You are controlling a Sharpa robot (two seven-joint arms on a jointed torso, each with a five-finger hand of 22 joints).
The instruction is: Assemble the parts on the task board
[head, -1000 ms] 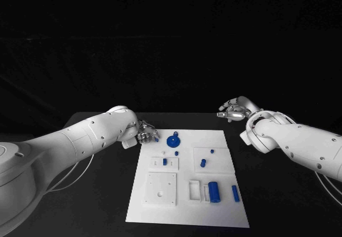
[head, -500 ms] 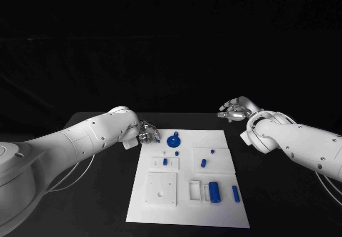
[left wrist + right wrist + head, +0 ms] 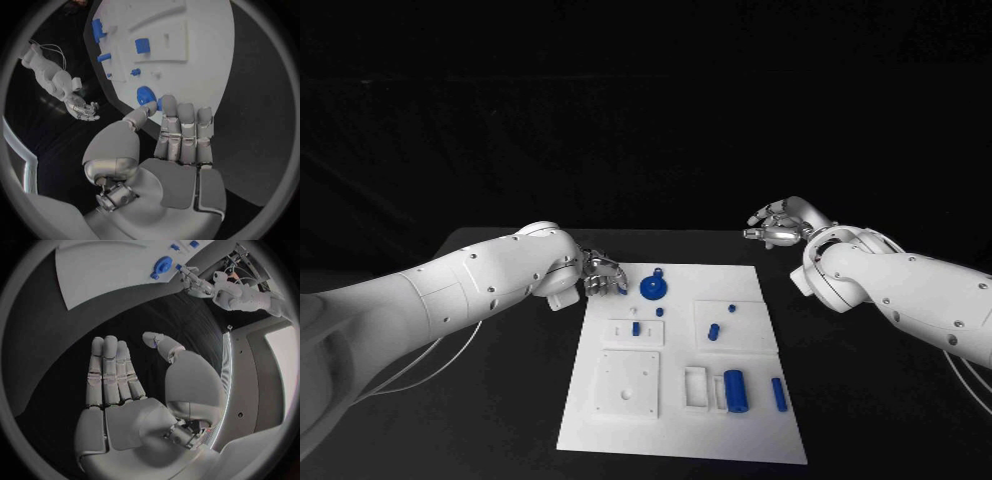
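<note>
The white task board (image 3: 678, 425) lies mid-table with blue parts on it: a round piece (image 3: 652, 289) near its far edge, small pegs (image 3: 636, 327) in the middle and a cylinder (image 3: 733, 390) at the near right. My left hand (image 3: 597, 272) hovers at the board's far left corner. In the left wrist view its thumb and a finger (image 3: 169, 107) pinch a small blue part (image 3: 158, 103) beside the round piece (image 3: 145, 93). My right hand (image 3: 775, 222) floats beyond the board's far right corner, and its fingers (image 3: 109, 370) are stretched out around nothing.
A blue bar (image 3: 777, 393) lies at the board's near right beside the cylinder. White raised blocks (image 3: 627, 380) sit on the board's near left. Black table (image 3: 877, 400) surrounds the board on both sides. Cables trail under the left arm (image 3: 459, 345).
The left arm has moved only slightly, while its hand stays at the board's far left corner. The right hand has not moved.
</note>
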